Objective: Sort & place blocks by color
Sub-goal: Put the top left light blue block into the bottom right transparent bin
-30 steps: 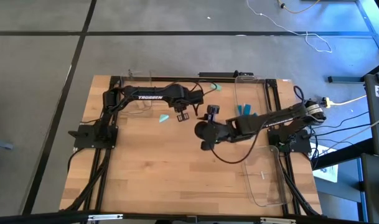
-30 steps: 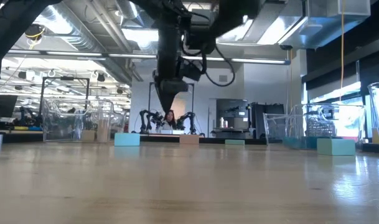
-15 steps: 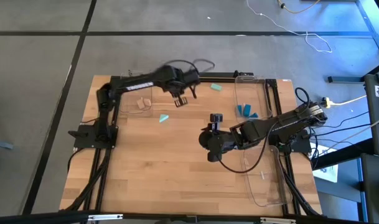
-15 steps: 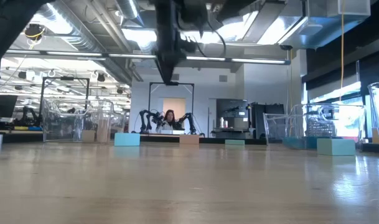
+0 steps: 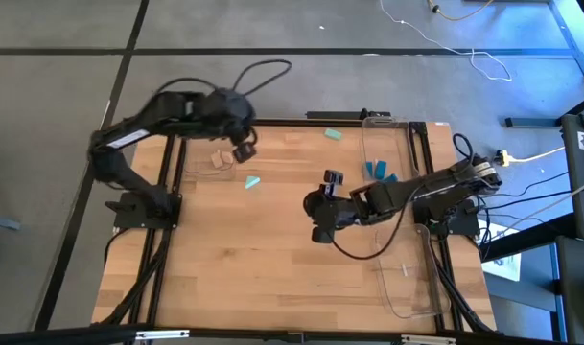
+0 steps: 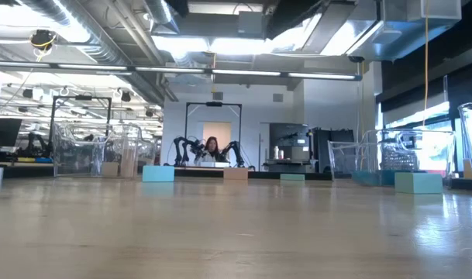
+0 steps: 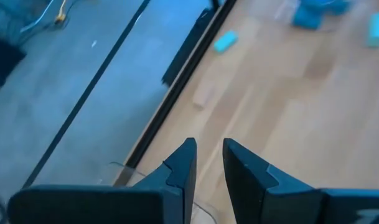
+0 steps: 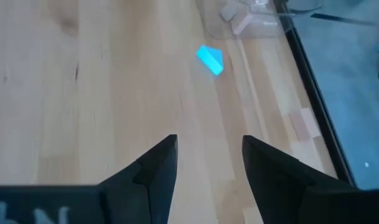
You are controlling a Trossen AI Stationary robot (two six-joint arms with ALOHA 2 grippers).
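Two arms are over the wooden worktop (image 5: 263, 268). The left gripper (image 5: 244, 149) hangs above the far left part of it, over the clear tray (image 5: 215, 158) that holds the tan blocks (image 5: 221, 158); its fingers (image 7: 180, 171) stand a narrow gap apart with nothing between them, and no block touches them. In the left wrist view a tan block (image 7: 204, 94) lies on the wood just beside the dark frame edge, well ahead of the fingertips, with a mint block (image 7: 225, 42) farther on and blue blocks (image 7: 313, 12) beyond that.

The right gripper (image 5: 317, 206) hovers near the middle of the worktop, reaching in from the right side. Its fingers (image 8: 158, 165) are part open and hold nothing. A mint wedge (image 5: 253, 181) lies on the bare wood between the two grippers, apart from both; in the right wrist view it shows ahead of the open fingers, nearly in line with the gap between them but well clear of the tips.

Another mint block (image 5: 335, 134) rests near the far edge of the worktop. Blue blocks (image 5: 378, 171) lie inside the long clear tray (image 5: 407, 287) on the right side.

Across the worktop in the low view, blocks sit in a row along the far edge, and a person (image 6: 212, 149) shows in the room behind.
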